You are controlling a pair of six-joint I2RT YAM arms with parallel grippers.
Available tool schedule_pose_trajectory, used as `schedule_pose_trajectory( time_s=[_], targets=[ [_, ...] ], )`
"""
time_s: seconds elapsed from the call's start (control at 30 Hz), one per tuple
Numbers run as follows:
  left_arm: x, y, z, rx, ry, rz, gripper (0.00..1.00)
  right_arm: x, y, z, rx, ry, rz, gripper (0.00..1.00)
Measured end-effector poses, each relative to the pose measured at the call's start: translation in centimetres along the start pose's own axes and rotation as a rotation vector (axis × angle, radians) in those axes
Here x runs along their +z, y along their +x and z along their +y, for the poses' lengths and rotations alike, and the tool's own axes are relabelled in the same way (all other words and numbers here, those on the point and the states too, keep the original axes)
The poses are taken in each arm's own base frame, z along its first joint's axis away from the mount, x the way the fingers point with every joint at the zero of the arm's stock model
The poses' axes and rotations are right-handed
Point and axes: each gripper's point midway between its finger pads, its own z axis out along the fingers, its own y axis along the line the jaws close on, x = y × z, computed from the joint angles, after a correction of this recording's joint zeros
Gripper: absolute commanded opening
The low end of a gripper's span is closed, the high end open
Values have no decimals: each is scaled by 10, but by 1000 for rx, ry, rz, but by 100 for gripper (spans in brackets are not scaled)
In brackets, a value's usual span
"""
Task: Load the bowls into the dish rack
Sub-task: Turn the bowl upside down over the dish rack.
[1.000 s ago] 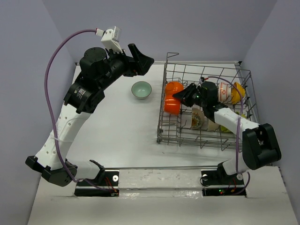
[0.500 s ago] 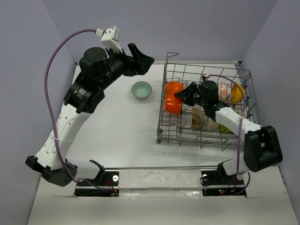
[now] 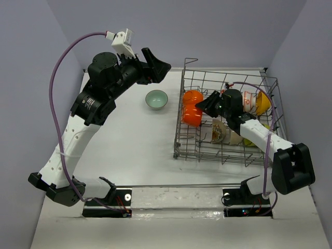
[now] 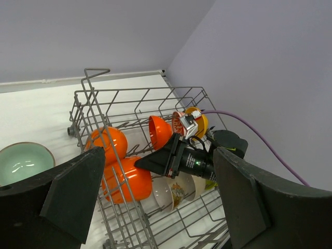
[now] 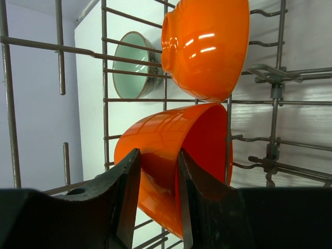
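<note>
while the left gripper hung high, wide open and empty, the right gripper reached into the rack, jaws narrowly apart against an orange bowl standing there; hold unclear.

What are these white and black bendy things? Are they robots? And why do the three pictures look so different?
Yes, they are two robot arms with pinching fingers, called grippers. One picture looks down from a camera above the table. The other two come from small cameras on each arm's wrist, so they look along the fingers. On the table stands a wire dish rack with colourful bowls inside, and one pale green bowl sits outside it. The left gripper is wide open, up in the air, holding nothing. The right gripper reaches into the rack, its fingers either side of the edge of an orange bowl. I cannot tell whether it is squeezing.
</note>
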Motion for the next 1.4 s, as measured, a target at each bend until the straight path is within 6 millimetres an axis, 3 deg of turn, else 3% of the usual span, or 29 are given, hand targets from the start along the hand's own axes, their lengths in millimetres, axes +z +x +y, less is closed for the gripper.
schedule_pose_trajectory(
  time_s=[0.2,0.37,0.57,0.87,1.1,1.27,1.4],
  targets=[
    [0,0,0,-5,1,1,93,-3,-9,-8,-39,46,-50,37],
    [0,0,-1,-6,2,1,93,-6,-19,-28,-79,130,-97,37],
    [0,0,-1,-6,2,0,93,-11,-4,-61,-109,248,-47,37],
    [1,1,2,-6,-10,0,93,-13,-5,-66,-145,274,-40,38],
    [7,11,31,-8,-133,-8,93,-25,-25,-50,-184,284,-76,42],
    [12,14,64,-19,-254,-27,93,-48,-52,-14,-217,221,-152,44],
    [25,24,105,-49,-353,-18,93,-64,-63,6,-240,173,-193,45]
  ],
)
